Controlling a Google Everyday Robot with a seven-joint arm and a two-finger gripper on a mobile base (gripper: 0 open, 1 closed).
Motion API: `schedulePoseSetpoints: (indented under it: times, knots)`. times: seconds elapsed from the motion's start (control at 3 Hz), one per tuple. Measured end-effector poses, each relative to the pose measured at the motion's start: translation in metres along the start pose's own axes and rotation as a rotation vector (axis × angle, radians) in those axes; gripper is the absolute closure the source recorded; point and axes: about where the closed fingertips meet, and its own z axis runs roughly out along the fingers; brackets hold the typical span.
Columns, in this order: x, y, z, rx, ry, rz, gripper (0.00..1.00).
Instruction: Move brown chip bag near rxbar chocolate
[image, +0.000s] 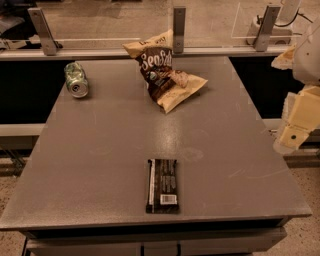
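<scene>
Surface: grey tabletop (100, 165)
Far centre: brown chip bag (165, 75), large, crumpled tan and dark-brown foil
Front edge: rxbar chocolate (162, 186), flat near-black wrapped bar with white barcode label, well apart from the bag
Far left: green can (76, 80), on its side
Right, off the table: cream gripper (298, 122), open

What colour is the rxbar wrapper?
The rxbar chocolate is near-black, white barcode label; camera view. The gripper hangs right of the table.
</scene>
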Motion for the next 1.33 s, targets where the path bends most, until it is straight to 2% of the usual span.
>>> schedulePoseSetpoints:
  times: [0.33, 0.67, 1.0, 1.33]
  knots:
    - [0.0, 0.0, 0.0, 0.0, 0.0, 0.0, 0.0]
    - [-0.024, -0.034, 0.007, 0.073, -0.039, 0.006, 0.0]
    - [-0.081, -0.091, 0.024, 0.169, -0.145, -0.014, 0.0]
    - [-0.137, -0.142, 0.043, 0.218, -0.288, 0.008, 0.0]
